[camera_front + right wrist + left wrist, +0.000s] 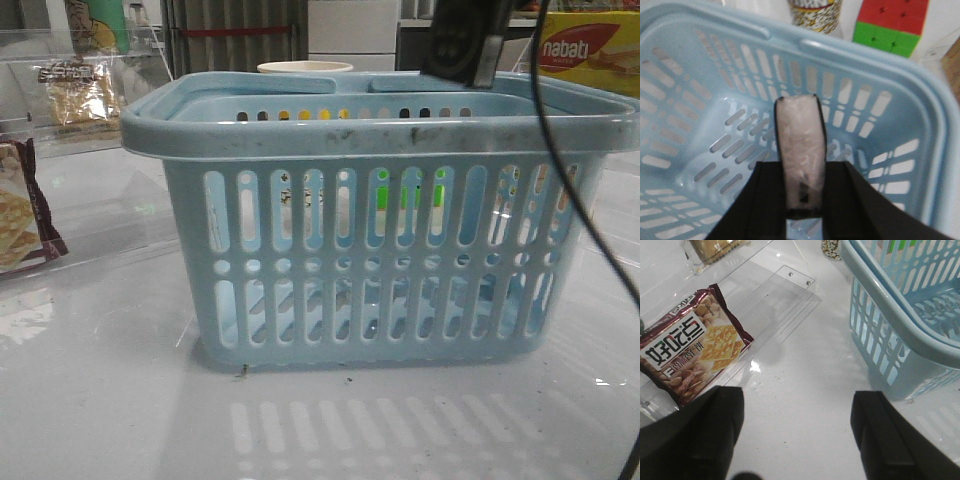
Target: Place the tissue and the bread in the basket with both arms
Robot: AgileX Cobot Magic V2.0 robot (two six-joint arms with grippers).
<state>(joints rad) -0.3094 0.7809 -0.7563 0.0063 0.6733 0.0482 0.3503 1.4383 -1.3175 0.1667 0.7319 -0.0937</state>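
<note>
The right gripper (802, 200) hangs over the open blue basket (380, 130), its fingers pinched on a thin pack with a dark edge and pale face, which I take for the tissue (800, 150); it is held upright above the basket floor and has not been let go. The left gripper (797, 432) is spread wide with nothing between its fingers, hovering above bare tabletop between the basket's left side and a maroon-edged bread packet (692, 342) on a clear tray. The bread (75, 85) sits to the left of the basket, close to the left gripper. As I judge it, the tissue is a release away from done, and the bread's fetching has not begun.
</note>
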